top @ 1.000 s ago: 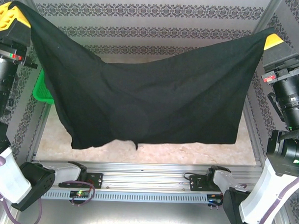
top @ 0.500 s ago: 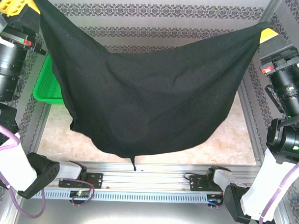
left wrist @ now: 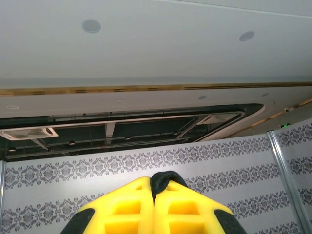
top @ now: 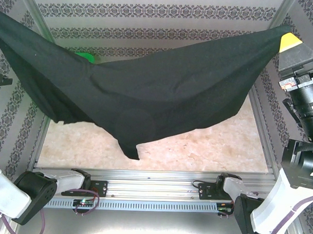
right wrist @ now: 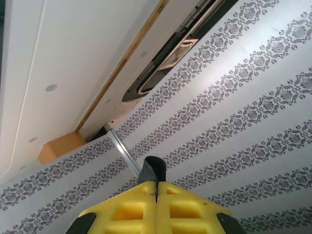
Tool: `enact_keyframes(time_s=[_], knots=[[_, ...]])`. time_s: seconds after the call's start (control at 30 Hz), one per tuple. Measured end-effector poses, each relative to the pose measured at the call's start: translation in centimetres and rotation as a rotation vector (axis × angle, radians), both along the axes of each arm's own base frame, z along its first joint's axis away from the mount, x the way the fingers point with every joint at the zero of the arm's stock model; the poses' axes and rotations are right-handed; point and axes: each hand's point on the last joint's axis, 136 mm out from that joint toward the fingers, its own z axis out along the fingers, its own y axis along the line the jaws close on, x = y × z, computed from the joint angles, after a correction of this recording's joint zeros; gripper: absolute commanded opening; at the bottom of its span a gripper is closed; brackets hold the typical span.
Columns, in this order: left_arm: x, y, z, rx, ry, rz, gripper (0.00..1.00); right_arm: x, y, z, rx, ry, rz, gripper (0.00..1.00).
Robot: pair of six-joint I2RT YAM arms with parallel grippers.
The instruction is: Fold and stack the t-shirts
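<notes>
Aloft over the table (top: pixel 222 145): the black t-shirt (top: pixel 162 96), strung corner to corner across the whole workspace and sagging to a loose point left of centre, seemingly clear of the pale marbled surface. Pinched at one end by the left gripper (left wrist: pixel 154 197), yellow pads pressed together on a small black fold of cloth. Pinched at the other by the right gripper (right wrist: pixel 156 190), likewise clamped on a dark nub of fabric. Peeking above the shirt's upper edge, a sliver of green basket (top: pixel 85 56) toward the far left.

Hangs unevenly, bunched and drooping more on the left than on the right. Probably a spreading-out step ahead of laying flat for the first fold.

Risks from here, by judgement only: slipping out of either thin pinch under a harder outward pull, dropping one corner and collapsing into a heap. Landing creased or doubled over if lowered with this much slack in the middle. Draping over or snagging on the basket if brought down too far back and left. Calls for a level, even descent with both grips kept firm.
</notes>
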Motion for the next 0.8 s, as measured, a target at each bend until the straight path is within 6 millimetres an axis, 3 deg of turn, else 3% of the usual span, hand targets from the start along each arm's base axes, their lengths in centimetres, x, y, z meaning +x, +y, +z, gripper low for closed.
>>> enact_keyframes(time_s=[0.23, 0.4, 0.5, 0.63, 0.7, 0.8], knots=[[0.3, -0.1, 0.0, 0.001, 0.002, 0.001, 0.00, -1.3, 0.4, 1.0, -0.011, -0.037, 0.008, 0.00], [1.4, -0.2, -0.3, 0.012, 0.020, 0.022, 0.00, 0.4, 0.0, 0.0, -0.001, 0.005, 0.007, 0.00], [3.3, -0.5, -1.1, 0.024, 0.063, 0.043, 0.00, 3.3, -0.7, -2.0, 0.014, 0.076, 0.006, 0.00], [8.0, -1.3, -3.3, 0.054, 0.164, 0.082, 0.00, 8.3, -1.9, -5.9, 0.042, 0.201, 0.007, 0.00], [11.1, -1.8, -5.3, 0.075, 0.241, 0.103, 0.00, 11.0, -2.5, -8.7, 0.056, 0.277, 0.007, 0.00], [16.4, -2.7, -9.8, 0.110, 0.385, 0.138, 0.00, 15.3, -3.5, -14.1, 0.068, 0.405, 0.001, 0.00]])
